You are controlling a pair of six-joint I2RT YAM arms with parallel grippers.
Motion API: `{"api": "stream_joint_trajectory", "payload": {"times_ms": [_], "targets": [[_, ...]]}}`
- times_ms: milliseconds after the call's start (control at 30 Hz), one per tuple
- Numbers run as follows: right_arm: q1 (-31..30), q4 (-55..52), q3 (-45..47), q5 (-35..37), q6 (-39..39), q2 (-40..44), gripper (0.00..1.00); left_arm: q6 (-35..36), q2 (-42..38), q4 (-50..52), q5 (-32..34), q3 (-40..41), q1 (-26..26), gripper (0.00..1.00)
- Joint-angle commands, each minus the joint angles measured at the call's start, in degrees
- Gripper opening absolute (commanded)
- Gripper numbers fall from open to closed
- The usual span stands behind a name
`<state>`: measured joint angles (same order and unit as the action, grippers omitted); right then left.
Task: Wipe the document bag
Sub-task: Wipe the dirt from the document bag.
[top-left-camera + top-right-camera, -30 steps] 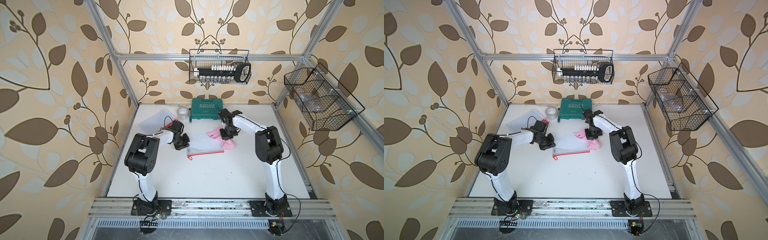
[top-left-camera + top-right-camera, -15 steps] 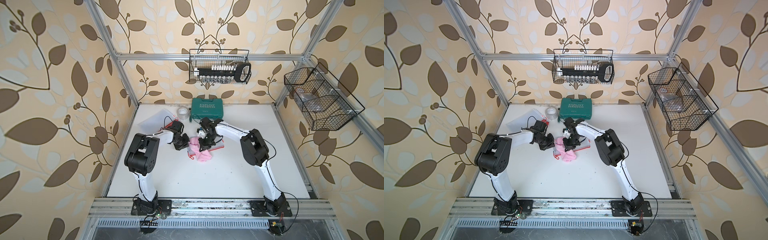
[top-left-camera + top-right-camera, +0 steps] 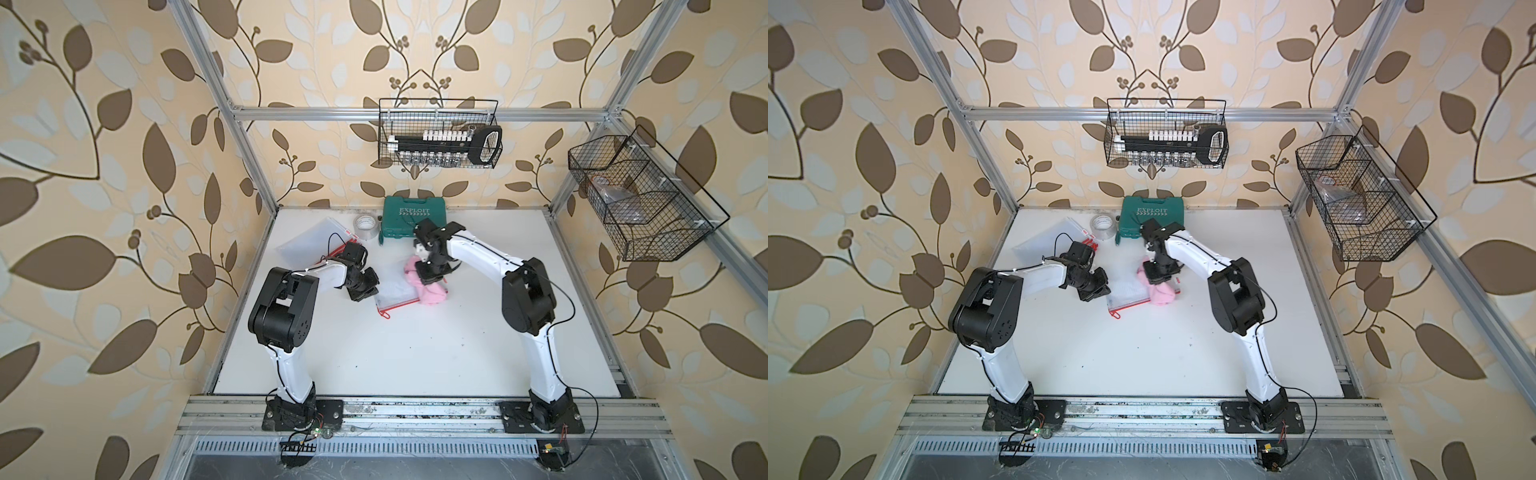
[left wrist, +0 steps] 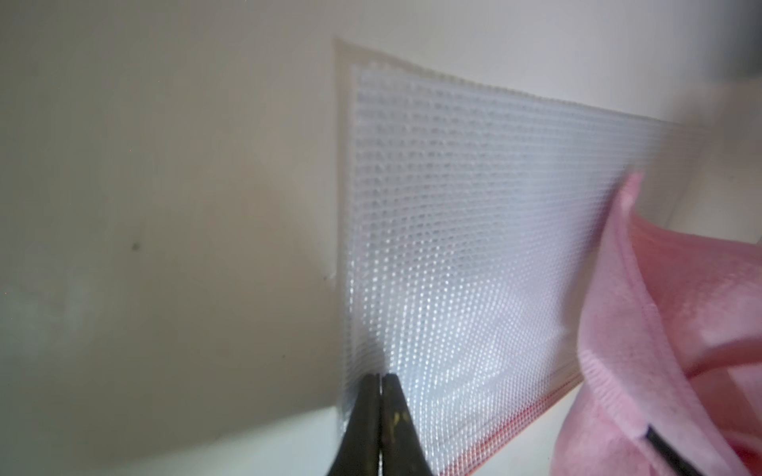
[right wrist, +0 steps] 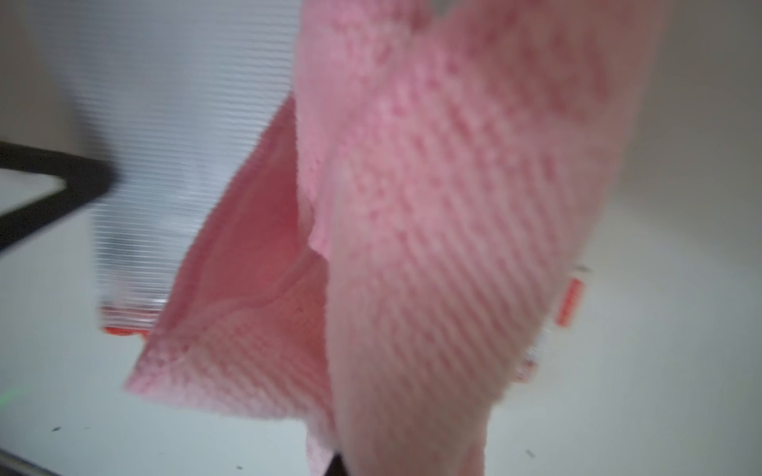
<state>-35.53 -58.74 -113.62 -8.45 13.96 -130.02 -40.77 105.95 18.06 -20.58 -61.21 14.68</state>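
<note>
The document bag (image 3: 394,293) (image 3: 1126,292), clear mesh with a red zip edge, lies flat mid-table. My left gripper (image 3: 368,293) (image 3: 1096,293) is at its left edge; in the left wrist view the jaws (image 4: 380,377) are shut on the mesh bag (image 4: 474,230) near a corner. My right gripper (image 3: 430,276) (image 3: 1158,276) is shut on a pink cloth (image 3: 432,293) (image 3: 1163,293) that rests on the bag's right end. In the right wrist view the cloth (image 5: 433,206) hides most of the jaws and covers part of the bag (image 5: 173,123).
A green tool case (image 3: 413,222) and a tape roll (image 3: 365,226) sit at the back. A pile of clear bags (image 3: 311,243) lies back left. Wire baskets hang on the back wall (image 3: 440,139) and the right wall (image 3: 640,203).
My right gripper swept the pink cloth leftward across the bag, then back to the bag's right end. The left gripper stayed at the bag's left edge.
</note>
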Motion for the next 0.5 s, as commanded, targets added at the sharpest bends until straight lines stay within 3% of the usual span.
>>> {"api": "stream_joint_trajectory", "payload": {"times_ms": [0, 100, 167, 233, 367, 467], "targets": [[-0.2, 0.4, -4.4, -12.2, 2.2, -8.0, 0.00, 0.1, 1.4, 8.7, 6.4, 2.2, -0.1, 0.07], [1.1, 3.9, -2.6, -12.1, 2.7, -9.3, 0.00, 0.3, 1.1, 8.7, 6.4, 2.6, -0.1, 0.07], [2.8, 4.9, 0.5, -8.5, 2.6, -8.3, 0.00, 0.3, 1.1, 8.7, 6.4, 3.0, -0.1, 0.07], [5.6, 2.4, 3.3, -2.4, 2.1, -6.1, 0.00, 0.5, 1.1, 8.7, 6.4, 3.1, 0.0, 0.07], [9.5, -1.3, 11.3, 16.7, 1.2, 0.9, 0.00, 0.8, 1.3, 8.5, 6.4, 3.4, -0.4, 0.07], [9.1, -3.0, 12.5, 24.1, -0.4, 3.9, 0.00, 1.4, 1.4, 8.5, 6.3, 3.2, -0.5, 0.07]]}}
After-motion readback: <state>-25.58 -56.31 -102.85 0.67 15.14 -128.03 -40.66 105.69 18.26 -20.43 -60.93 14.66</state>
